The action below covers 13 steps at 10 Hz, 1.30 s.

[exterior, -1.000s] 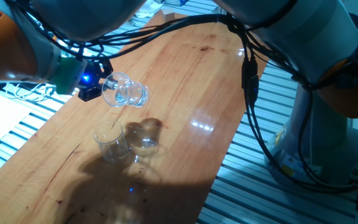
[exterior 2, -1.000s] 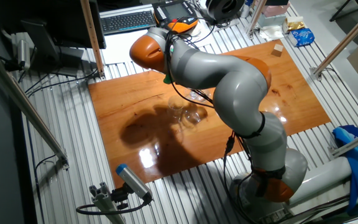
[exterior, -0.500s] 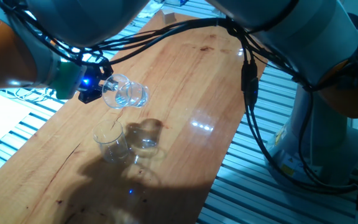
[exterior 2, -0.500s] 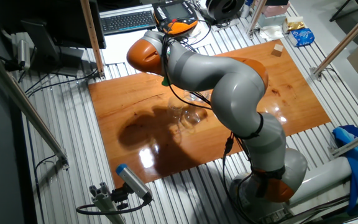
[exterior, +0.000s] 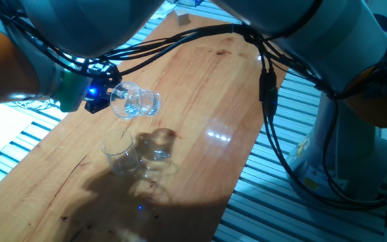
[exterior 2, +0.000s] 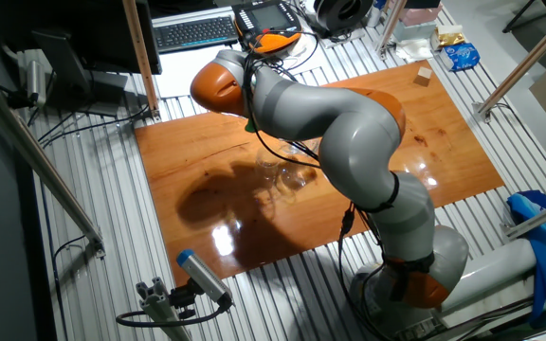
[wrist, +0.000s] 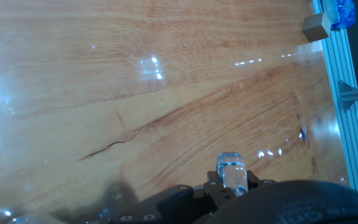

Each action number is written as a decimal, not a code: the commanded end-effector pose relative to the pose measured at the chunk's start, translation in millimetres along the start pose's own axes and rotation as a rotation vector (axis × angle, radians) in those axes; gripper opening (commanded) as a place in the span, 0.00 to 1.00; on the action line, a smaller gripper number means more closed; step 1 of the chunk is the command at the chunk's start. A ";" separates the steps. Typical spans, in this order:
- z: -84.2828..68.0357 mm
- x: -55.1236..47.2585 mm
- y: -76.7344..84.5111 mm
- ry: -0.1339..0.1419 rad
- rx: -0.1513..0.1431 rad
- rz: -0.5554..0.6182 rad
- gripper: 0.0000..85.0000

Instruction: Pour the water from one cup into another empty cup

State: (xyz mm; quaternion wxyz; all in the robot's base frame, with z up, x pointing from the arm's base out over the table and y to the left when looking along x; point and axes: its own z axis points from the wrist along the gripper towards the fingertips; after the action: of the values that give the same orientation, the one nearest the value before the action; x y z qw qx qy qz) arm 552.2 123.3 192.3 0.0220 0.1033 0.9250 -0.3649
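My gripper [exterior: 108,95] is shut on the clear glass mug [exterior: 135,101] and holds it tipped on its side above the wooden table [exterior: 200,87]. The mug's mouth faces down-left, over the handleless tumbler [exterior: 120,152], which stands upright just below. In the hand view a piece of the mug's glass [wrist: 231,172] shows between my fingers. I cannot make out the water in either glass. In the other fixed view my arm covers the mug, and only the tumbler [exterior 2: 271,171] shows faintly.
A small wooden block [exterior 2: 424,76] lies at the far end of the table, also in the hand view [wrist: 316,25]. Black cables [exterior: 268,84] hang beside the table's right edge. A keyboard [exterior 2: 195,31] lies behind the table.
My arm's upper links have shifted a little to the left. The mug stays tilted over the tumbler in nearly the same place.
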 end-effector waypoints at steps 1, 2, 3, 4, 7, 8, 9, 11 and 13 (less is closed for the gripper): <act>0.5 -0.5 0.3 -0.001 0.005 0.003 0.00; 1.0 -1.1 0.7 -0.001 0.013 0.009 0.00; 1.5 -1.9 1.1 -0.005 0.025 0.016 0.00; 1.5 -2.4 1.1 -0.007 0.035 0.019 0.00; 1.4 -2.4 1.0 -0.019 0.056 0.026 0.00; 1.2 -2.2 1.1 -0.020 0.061 0.026 0.00; 1.0 -2.1 1.1 -0.020 0.067 0.028 0.00; 0.8 -2.1 1.2 -0.022 0.085 0.029 0.00; 0.8 -2.0 1.2 -0.021 0.095 0.029 0.00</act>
State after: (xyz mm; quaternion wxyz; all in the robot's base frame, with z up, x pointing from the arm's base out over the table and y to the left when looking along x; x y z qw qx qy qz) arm 554.3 123.3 191.2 0.0322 0.1139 0.9046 -0.4096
